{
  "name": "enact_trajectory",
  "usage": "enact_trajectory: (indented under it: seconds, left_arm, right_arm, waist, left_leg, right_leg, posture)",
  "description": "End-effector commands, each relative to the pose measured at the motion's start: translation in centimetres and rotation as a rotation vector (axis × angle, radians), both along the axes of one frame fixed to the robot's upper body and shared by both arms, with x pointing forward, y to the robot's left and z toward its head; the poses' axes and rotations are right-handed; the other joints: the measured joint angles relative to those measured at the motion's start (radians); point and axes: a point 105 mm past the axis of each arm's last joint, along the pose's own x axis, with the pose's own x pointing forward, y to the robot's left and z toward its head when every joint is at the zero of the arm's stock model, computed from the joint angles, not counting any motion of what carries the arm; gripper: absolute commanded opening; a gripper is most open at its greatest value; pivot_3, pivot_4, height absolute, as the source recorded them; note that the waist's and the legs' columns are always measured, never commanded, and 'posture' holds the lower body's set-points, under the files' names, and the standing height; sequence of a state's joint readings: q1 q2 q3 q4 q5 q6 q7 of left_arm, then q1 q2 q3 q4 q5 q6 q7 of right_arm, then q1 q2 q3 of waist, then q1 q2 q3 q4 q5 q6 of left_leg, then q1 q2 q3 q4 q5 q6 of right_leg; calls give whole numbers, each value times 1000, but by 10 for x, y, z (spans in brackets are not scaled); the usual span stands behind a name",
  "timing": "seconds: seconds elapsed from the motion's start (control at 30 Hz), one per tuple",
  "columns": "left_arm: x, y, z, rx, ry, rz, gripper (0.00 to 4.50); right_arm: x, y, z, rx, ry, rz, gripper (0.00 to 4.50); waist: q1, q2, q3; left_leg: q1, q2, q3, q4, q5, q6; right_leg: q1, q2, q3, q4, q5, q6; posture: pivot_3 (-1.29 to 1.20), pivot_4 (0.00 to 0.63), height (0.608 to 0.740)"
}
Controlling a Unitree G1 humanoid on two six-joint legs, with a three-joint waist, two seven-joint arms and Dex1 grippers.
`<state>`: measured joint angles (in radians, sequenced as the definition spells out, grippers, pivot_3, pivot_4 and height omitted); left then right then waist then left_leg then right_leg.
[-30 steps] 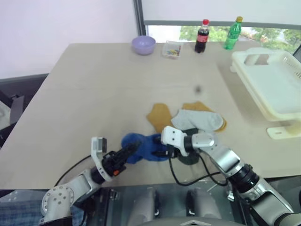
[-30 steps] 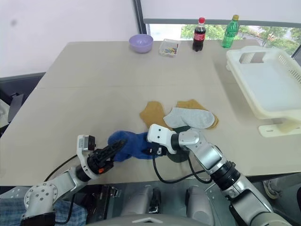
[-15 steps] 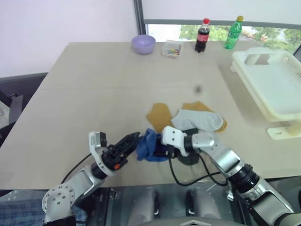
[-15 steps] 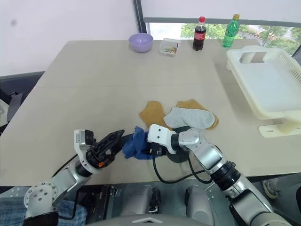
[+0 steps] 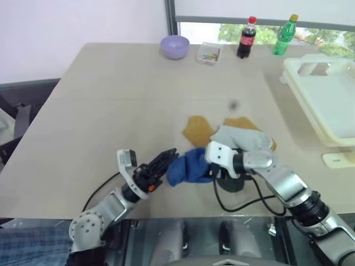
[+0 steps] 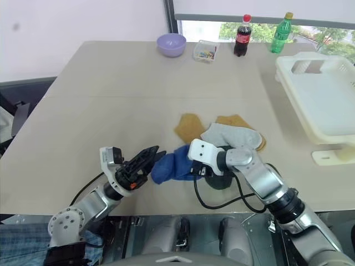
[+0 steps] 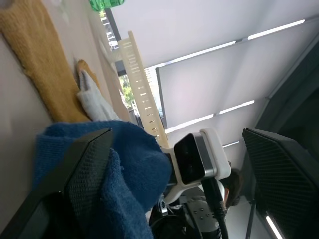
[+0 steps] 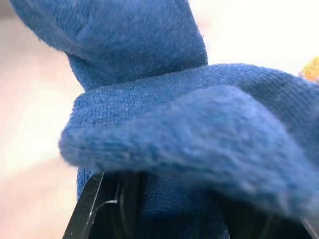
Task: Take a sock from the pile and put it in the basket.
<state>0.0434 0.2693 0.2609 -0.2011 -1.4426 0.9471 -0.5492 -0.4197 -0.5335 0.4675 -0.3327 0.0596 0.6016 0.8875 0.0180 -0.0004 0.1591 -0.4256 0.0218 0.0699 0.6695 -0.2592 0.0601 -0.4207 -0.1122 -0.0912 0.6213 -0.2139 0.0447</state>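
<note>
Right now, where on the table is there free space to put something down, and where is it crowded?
The table is bare across its left and middle, between the lilac bowl and the socks. A smaller bare strip lies between the bottles and the basket. The near middle is crowded: the pile, the left gripper and the right gripper holding the blue sock.

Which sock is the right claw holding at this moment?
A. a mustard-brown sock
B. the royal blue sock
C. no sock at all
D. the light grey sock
B. The royal blue sock is bunched in the right claw, while the light grey sock and the mustard-brown socks lie on the table.
</note>
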Motion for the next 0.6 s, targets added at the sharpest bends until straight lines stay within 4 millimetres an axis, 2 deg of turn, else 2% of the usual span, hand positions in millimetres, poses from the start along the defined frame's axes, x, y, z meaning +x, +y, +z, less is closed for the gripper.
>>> enact_trajectory:
  seconds: [0.03,0.1,0.23,0.33,0.6]
  left_arm:
    - [4,-7,5,-13,-38,-15,4473]
    - [8,-10,8,-33,-49,-17,4500]
    - [19,-18,12,-55,-63,-24,4500]
    - [20,-20,11,-39,-62,-37,4500]
    - [16,3,6,25,-43,-3,4500]
  right_arm:
    - [-3,-12,11,3,-3,-32,2282]
    - [-5,-16,13,6,4,-48,2789]
    - [-9,-10,13,32,18,-53,2789]
    - [-8,-3,12,32,2,-48,2789]
    - [-9,0,14,33,-14,-35,2789]
  waist:
    - [-3,-1,0]
    - [-3,-2,1]
    - [-3,-2,2]
    - [-6,-3,3]
    - [-6,-5,4]
  left_leg:
    - [-2,0,0,0,0,0]
    - [-6,-1,0,1,3,4]
    - [-6,0,0,0,3,4]
    - [-6,0,0,0,3,5]
    - [-6,1,0,1,4,4]
  right_leg:
    - [-1,0,0,0,0,0]
    - [-4,4,0,0,0,0]
    - [-5,7,0,0,0,1]
    - [-5,8,0,0,2,4]
    - [-5,9,0,2,2,5]
  posture:
    - [0,150,733]
    - [0,150,733]
    - [0,150,733]
    - [0,150,733]
    - [0,150,733]
